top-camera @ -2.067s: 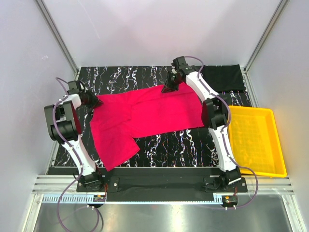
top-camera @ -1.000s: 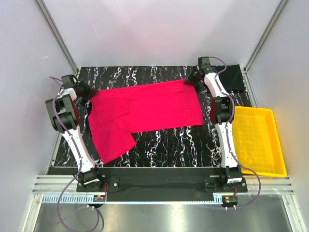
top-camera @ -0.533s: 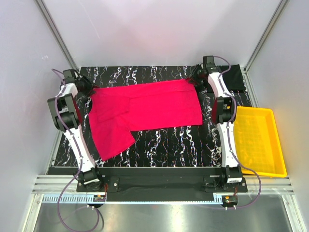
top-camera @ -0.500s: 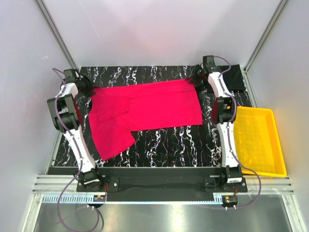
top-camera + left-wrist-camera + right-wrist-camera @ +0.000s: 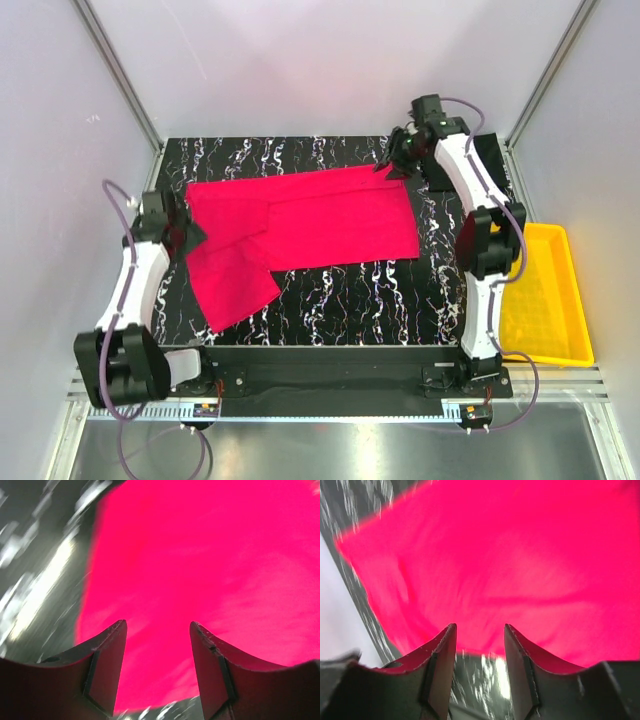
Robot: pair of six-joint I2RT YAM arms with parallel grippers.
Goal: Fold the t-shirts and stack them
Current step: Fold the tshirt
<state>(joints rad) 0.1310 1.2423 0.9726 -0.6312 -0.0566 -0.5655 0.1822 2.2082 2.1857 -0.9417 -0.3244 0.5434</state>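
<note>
left gripper (image 5: 190, 232): fingers are standing apart and gripping nothing; in the left wrist view (image 5: 157, 627) the red cloth is filling the gap between them.
right gripper (image 5: 392, 165): jaws are also standing apart and holding nothing; the right wrist view (image 5: 479, 627) is showing red cloth ahead of the tips and a strip of tabletop under them.
red t-shirt (image 5: 300, 225): is lying spread on the tabletop (image 5: 350, 290) between the two grippers. Its left edge is sitting right at the left gripper's fingertips, and its far right corner is sitting right at the right gripper's tips.
red t-shirt, lower flap: is running from beside the left gripper toward the arm bases, on that gripper's inner side.
contact: both wrist views are blurred, so it is hard to say whether either set of tips is touching the cloth; possibly just above it.
black t-shirt (image 5: 497, 160): is lying just behind and outward of the right gripper, partly hidden by the right arm, apart from the red one.
yellow tray (image 5: 545, 290): is sitting well to the near-outer side of the right gripper, on the tabletop at its right edge.
</note>
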